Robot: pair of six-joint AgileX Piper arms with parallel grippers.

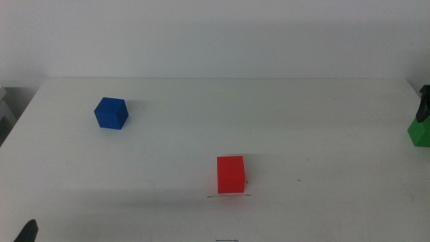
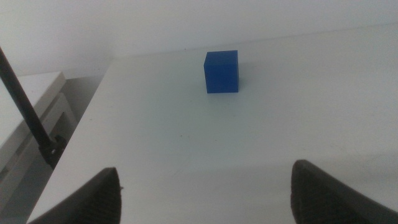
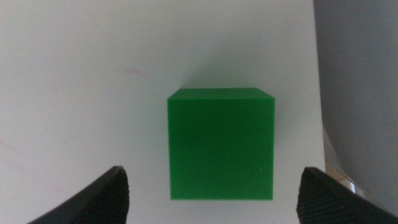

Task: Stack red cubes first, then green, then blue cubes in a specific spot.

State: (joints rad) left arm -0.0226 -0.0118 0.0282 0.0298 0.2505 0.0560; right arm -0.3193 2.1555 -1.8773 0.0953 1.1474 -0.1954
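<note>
I read the red cube [image 1: 230,174] at lower centre of the counter [image 1: 269,114], the blue cube [image 1: 111,113] at upper left. My right claw [image 3: 211,193] stands wide around the green cube [image 1: 420,132] at the right edge. My left claw [image 2: 205,193] waits wide at lower left.

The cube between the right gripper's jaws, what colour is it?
Green cube, clearest in the right wrist view.

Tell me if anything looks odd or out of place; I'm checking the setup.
Nothing looks damaged or tipped. The green cube sits at the table's far right edge, the right hand open around it; the red cube and blue cube sit flat, apart.
</note>
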